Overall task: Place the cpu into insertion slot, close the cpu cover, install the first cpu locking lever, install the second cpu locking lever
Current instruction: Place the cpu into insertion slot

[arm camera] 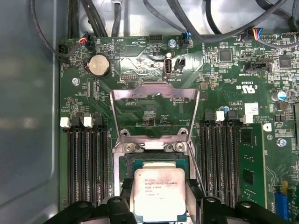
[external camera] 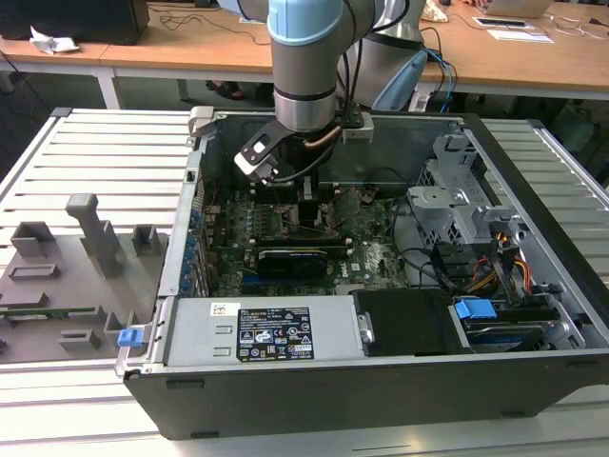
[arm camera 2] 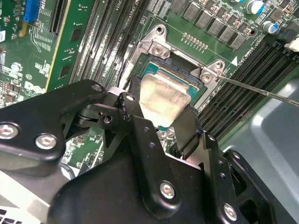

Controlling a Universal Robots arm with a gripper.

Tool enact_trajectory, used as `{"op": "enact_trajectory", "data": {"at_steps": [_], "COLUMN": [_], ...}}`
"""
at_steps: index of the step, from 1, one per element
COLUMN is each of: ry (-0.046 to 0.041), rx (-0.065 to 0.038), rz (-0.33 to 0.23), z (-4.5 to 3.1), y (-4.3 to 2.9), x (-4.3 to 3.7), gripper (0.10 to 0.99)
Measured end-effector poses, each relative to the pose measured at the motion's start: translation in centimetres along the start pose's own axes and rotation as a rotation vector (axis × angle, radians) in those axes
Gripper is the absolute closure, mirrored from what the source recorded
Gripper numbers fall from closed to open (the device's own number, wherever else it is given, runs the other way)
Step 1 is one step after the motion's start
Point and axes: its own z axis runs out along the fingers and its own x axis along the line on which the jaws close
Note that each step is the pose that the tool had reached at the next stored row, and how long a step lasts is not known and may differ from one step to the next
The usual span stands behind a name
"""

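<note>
The cpu [arm camera: 159, 192], a silver-grey square chip, is held between my black gripper's [arm camera: 159, 207] fingers [arm camera: 194, 198], just above the insertion slot [arm camera: 152, 162]. In the second wrist view the cpu [arm camera 2: 161, 95] hangs slightly tilted over the black socket [arm camera 2: 184, 72], with a finger [arm camera 2: 128, 107] against each side. The cpu cover [arm camera: 154, 95] stands swung open behind the slot. A thin locking lever [arm camera 2: 261, 91] sticks out free beside the socket. In the exterior view the gripper [external camera: 306, 198] reaches down into the open computer case.
Long black memory slots [arm camera: 86, 158] flank the socket on both sides. The case holds a power supply [external camera: 257, 333], a metal drive cage [external camera: 457, 200] and loose cables [external camera: 504, 267]. A grey fixture plate [external camera: 76, 257] lies at the exterior view's left.
</note>
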Motion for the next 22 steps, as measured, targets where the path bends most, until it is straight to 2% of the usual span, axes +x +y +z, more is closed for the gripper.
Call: {"op": "enact_trajectory", "data": {"at_steps": [9,22], "ry": [-0.0005,0.0], "rx": [0.001,0.001], "rz": [0.005,-0.011], "z": [0.57,0.97], "y": [0.01,-0.03], "x": [0.31,0.34], "gripper": [0.557,0.557]}}
